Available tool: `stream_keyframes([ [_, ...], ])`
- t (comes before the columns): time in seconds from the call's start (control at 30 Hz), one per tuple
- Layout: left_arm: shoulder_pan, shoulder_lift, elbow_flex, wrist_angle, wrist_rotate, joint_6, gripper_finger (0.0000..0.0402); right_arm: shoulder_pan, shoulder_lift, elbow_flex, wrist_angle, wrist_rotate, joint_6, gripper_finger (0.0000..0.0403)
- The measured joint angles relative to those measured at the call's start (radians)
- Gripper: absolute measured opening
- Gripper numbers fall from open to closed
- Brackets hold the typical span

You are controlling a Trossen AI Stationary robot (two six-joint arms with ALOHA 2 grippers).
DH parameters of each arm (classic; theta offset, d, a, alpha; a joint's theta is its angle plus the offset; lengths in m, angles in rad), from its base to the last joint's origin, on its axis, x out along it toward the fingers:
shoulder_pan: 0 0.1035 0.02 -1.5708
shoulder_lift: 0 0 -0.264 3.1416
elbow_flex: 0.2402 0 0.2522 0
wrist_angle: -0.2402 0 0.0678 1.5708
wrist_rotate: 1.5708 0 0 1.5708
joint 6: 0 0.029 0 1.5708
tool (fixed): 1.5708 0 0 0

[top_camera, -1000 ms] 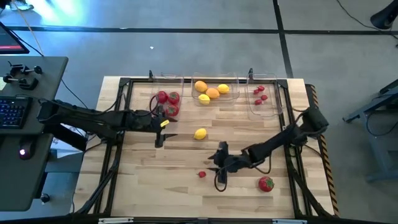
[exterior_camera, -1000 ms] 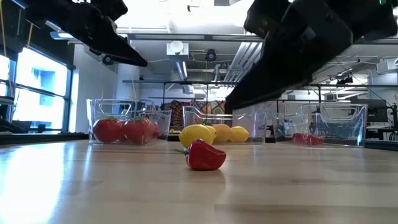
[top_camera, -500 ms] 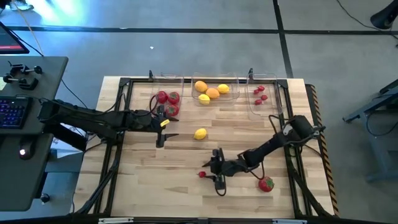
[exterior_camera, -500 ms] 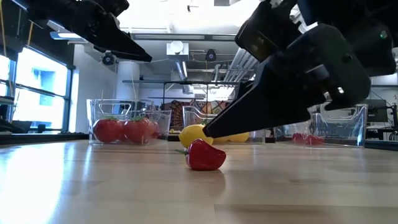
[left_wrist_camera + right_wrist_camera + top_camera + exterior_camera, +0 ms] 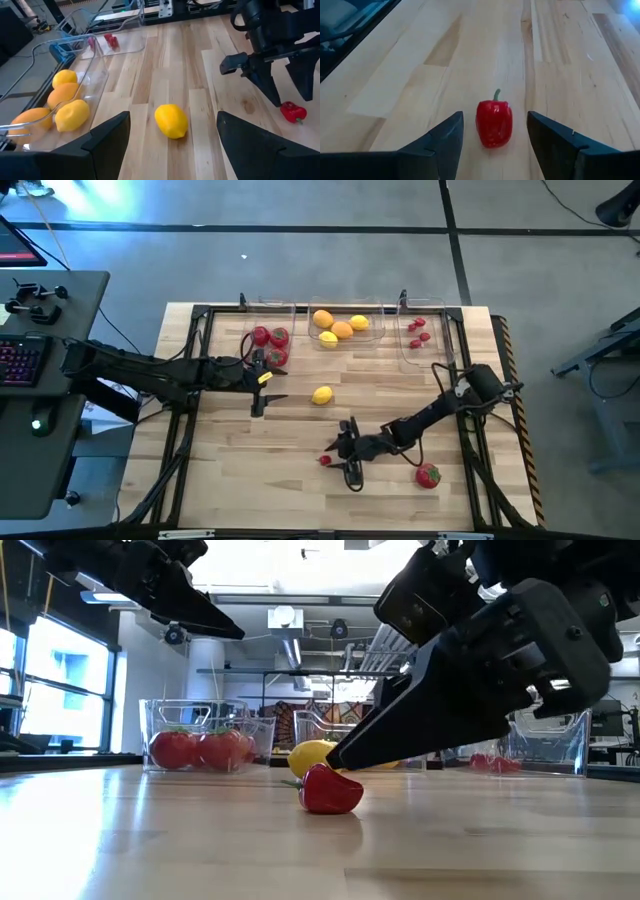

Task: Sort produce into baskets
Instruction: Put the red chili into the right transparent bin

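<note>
Near the table's front, the right gripper (image 5: 494, 150) is hovering wide open around a small red pepper (image 5: 494, 123); next, closing and carrying it toward a basket (image 5: 424, 340). Left gripper (image 5: 172, 145) is waiting wide open beside the lemon (image 5: 171, 120).

counter (image 5: 250, 470): light wood planks, black frame along its edges | desk (image 5: 45, 360): dark, left of counter, carrying a keyboard (image 5: 18, 360) with lit keys | floor (image 5: 300, 260): grey, crossed by dark tape lines
</note>
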Motion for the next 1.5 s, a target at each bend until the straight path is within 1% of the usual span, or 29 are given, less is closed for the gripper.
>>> stream_keyframes([
  [0.17,0.000,0.000,0.000,0.000,0.000,0.000,0.0282,-0.013,0.000,0.000,0.000,-0.006,0.002,0.0211],
  [0.33,0.000,0.000,0.000,0.000,-0.001,0.000,0.0282,-0.026,0.027,0.015,-0.006,-0.054,-0.002,0.0211],
  [0.43,0.000,0.000,0.000,-0.004,0.000,0.000,0.0282,-0.026,0.077,0.082,-0.056,-0.092,-0.010,0.0211],
  [0.57,0.000,0.000,0.000,-0.005,0.000,-0.007,0.0282,-0.026,0.097,0.170,-0.194,-0.084,-0.031,0.0204],
  [0.67,0.000,0.000,0.000,-0.006,0.000,-0.007,0.0282,-0.026,0.097,0.199,-0.256,-0.079,-0.031,0.0181],
  [0.9,0.000,0.000,0.000,-0.008,0.000,-0.007,0.0282,-0.026,0.086,0.239,-0.351,-0.080,-0.047,0.0083],
  [0.97,0.000,0.000,0.000,-0.008,0.000,-0.007,0.0282,-0.028,0.067,0.257,-0.413,-0.080,-0.053,0.0067],
  [1.03,0.000,0.000,0.000,-0.007,0.000,-0.007,0.0282,-0.033,0.029,0.280,-0.485,-0.070,-0.061,0.0063],
  [1.13,0.000,0.000,0.000,-0.005,0.000,-0.008,0.0282,-0.048,-0.065,0.310,-0.620,0.014,-0.068,0.0071],
  [1.2,0.000,0.004,0.000,0.012,0.000,-0.010,0.0282,-0.062,-0.143,0.321,-0.753,0.114,-0.058,0.0076],
  [1.27,0.000,0.021,-0.001,0.056,0.000,-0.015,0.0282,-0.084,-0.238,0.326,-0.922,0.237,-0.007,0.0077],
  [1.33,0.000,0.047,-0.031,0.152,0.021,-0.012,0.0282,-0.123,-0.338,0.328,-1.091,0.358,0.095,0.0076],
  [1.4,0.001,0.085,-0.081,0.292,0.064,-0.008,0.0282,-0.180,-0.434,0.328,-1.273,0.466,0.239,0.0074],
  [1.5,0.003,0.143,-0.140,0.480,0.127,-0.023,0.0282,-0.293,-0.558,0.328,-1.506,0.536,0.395,0.0073],
])
